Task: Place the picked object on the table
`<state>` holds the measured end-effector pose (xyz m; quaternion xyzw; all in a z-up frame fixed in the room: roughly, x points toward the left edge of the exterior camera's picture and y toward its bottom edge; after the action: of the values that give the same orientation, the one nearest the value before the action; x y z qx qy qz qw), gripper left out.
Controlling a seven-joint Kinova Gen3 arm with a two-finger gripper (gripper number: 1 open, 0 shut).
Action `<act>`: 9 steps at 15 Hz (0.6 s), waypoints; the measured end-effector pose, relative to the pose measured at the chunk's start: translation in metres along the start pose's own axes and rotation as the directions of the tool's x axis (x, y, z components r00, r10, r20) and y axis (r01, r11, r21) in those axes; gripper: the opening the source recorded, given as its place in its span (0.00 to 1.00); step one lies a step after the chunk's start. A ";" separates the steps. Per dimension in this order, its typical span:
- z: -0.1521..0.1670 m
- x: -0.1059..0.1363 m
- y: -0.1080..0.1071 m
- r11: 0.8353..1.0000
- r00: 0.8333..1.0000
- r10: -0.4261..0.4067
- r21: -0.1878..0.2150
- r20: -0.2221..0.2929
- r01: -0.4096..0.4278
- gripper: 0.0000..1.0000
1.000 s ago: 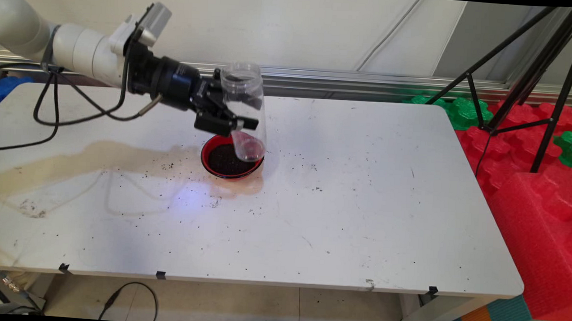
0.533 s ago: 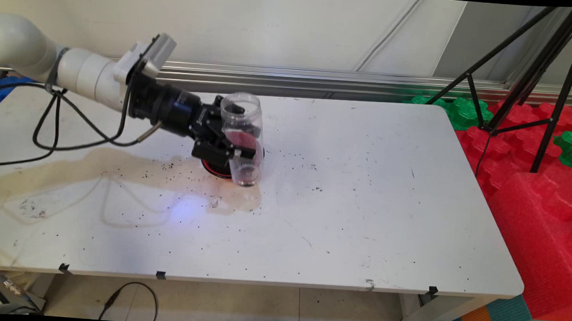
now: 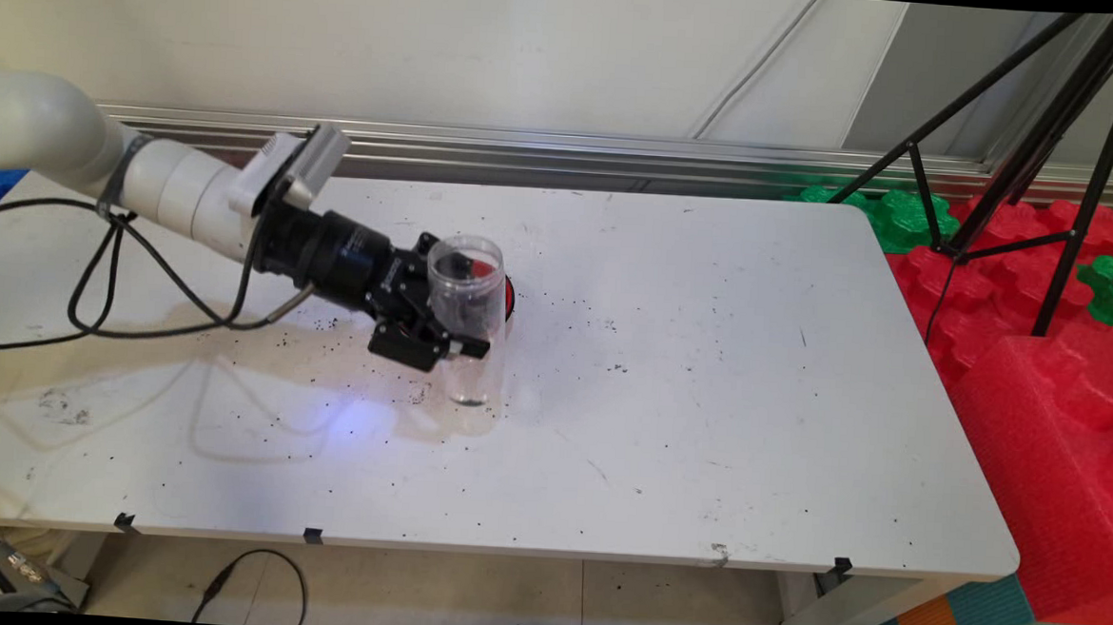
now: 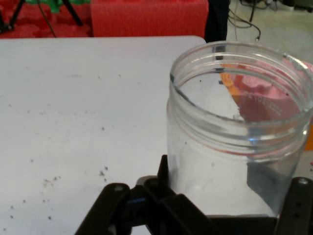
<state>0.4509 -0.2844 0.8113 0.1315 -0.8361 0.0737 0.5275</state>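
At the left-centre of the worktop (image 3: 705,377), your gripper (image 3: 465,332) comes in from the left with its fingers (image 3: 472,347) pinching a clear jar (image 3: 465,322) by the sides. The jar is upright, mouth up, looks empty, and its base is still well above the surface. Just behind it, on the far side, a red bowl (image 3: 508,296) peeks out, mostly hidden. I judge this to be the setting-down step: you'd need the base flat before spreading the fingers, then a straight pull back to the left. Dark grains (image 3: 603,326) lie scattered to the right.
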 end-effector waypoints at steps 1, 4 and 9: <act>0.002 -0.005 0.002 1.000 1.000 0.002 -0.004 0.006 -0.002 0.00; 0.010 -0.018 0.006 1.000 1.000 0.011 -0.014 0.023 -0.010 0.00; 0.019 -0.033 0.010 1.000 0.999 0.017 -0.019 0.042 -0.016 0.00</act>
<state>0.4452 -0.2752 0.7738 0.1213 -0.8486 0.0676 0.5104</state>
